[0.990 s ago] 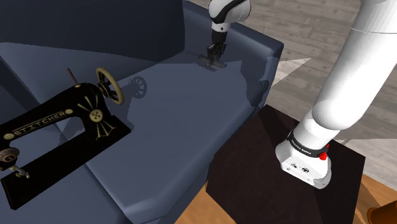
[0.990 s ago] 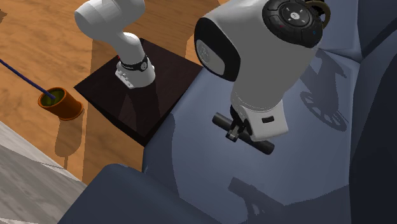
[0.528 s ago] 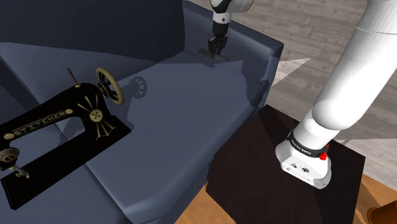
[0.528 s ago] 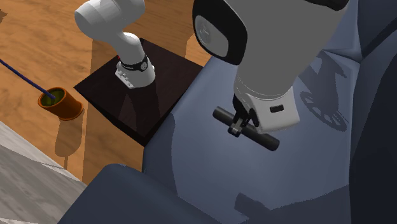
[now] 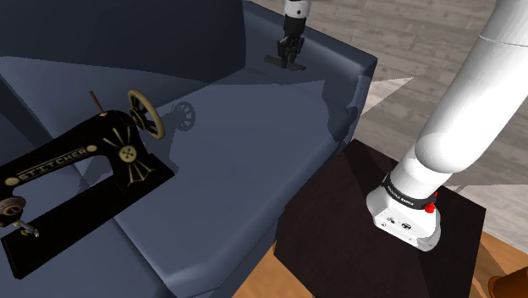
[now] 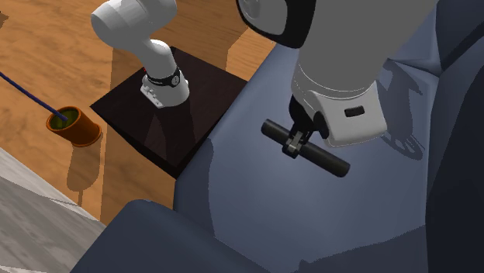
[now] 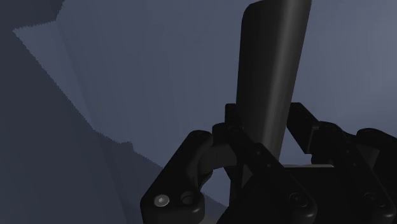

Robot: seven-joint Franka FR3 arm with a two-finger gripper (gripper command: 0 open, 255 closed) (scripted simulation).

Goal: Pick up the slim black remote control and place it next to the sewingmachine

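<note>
Remote [image 6: 327,160]: slim black bar, held in the air over the sofa [image 5: 245,169] seat, clear of the cushion, at the end nearest the armrest. It is well apart from the sewing machine [image 5: 85,165], which sits at the other end of the seat, toward the shoulder view's left.

Gripper [image 5: 289,51]: points down, fingers [image 7: 304,124] closed on the remote. In the wrist view they clasp it across its narrow width, one on each side. The grip sits off-centre, so a longer length sticks out on one side. Probably crosswise because the slim body fits between the fingers only that way.

Remote hangs roughly level, with a slight tilt in the second exterior view.

Judgement: pick is done, carry not yet begun. The height lets the remote pass over the cushion without dragging.

Open seat lies just beside the machine's base on the near side, a likely drop spot. Handwheel juts out there, so watch clearance.
</note>
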